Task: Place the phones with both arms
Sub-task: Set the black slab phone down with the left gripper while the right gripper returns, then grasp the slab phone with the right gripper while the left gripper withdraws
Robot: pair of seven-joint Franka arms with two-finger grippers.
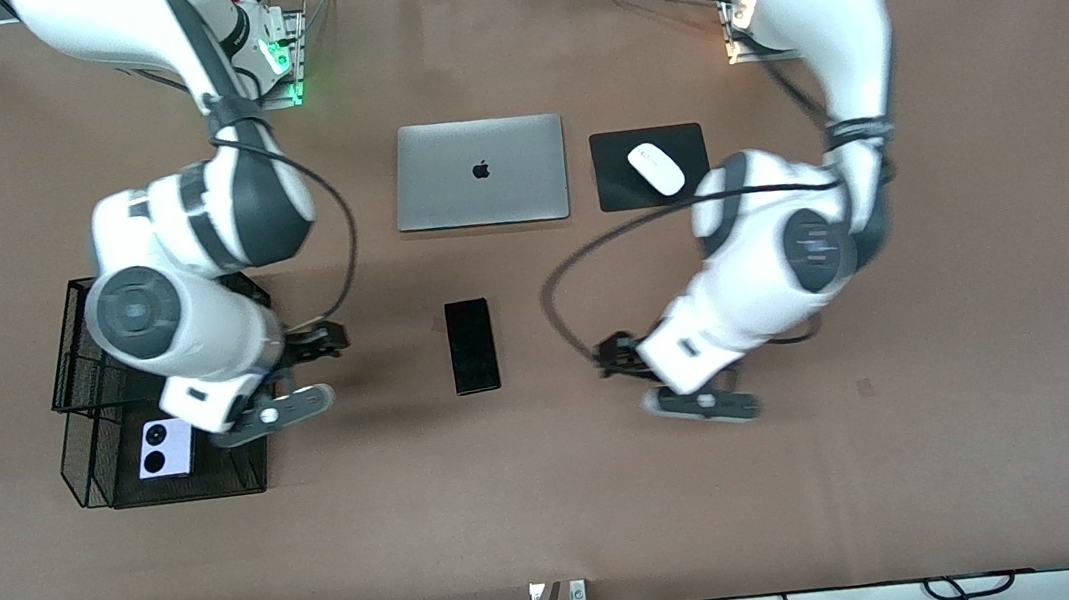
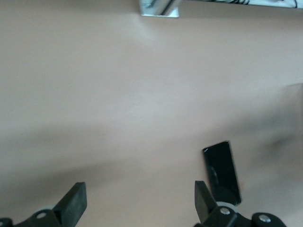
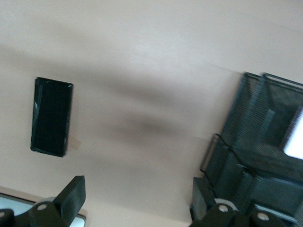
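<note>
A long black phone (image 1: 471,345) lies flat mid-table, nearer to the front camera than the laptop. It also shows in both wrist views, as the black phone (image 2: 221,172) and the black phone (image 3: 51,117). A lilac-white phone (image 1: 165,448) with two black circles rests in the nearer part of a black mesh tray (image 1: 87,431); only a pale edge of this lilac-white phone (image 3: 294,137) shows in the right wrist view. My right gripper (image 1: 318,343) hangs open and empty over bare table between tray and black phone. My left gripper (image 1: 613,351) is open and empty, over the table beside the black phone.
A closed silver laptop (image 1: 480,172) sits toward the robots' bases. Beside it a white mouse (image 1: 656,168) lies on a black pad (image 1: 617,185). The mesh tray (image 3: 255,142) stands at the right arm's end of the table.
</note>
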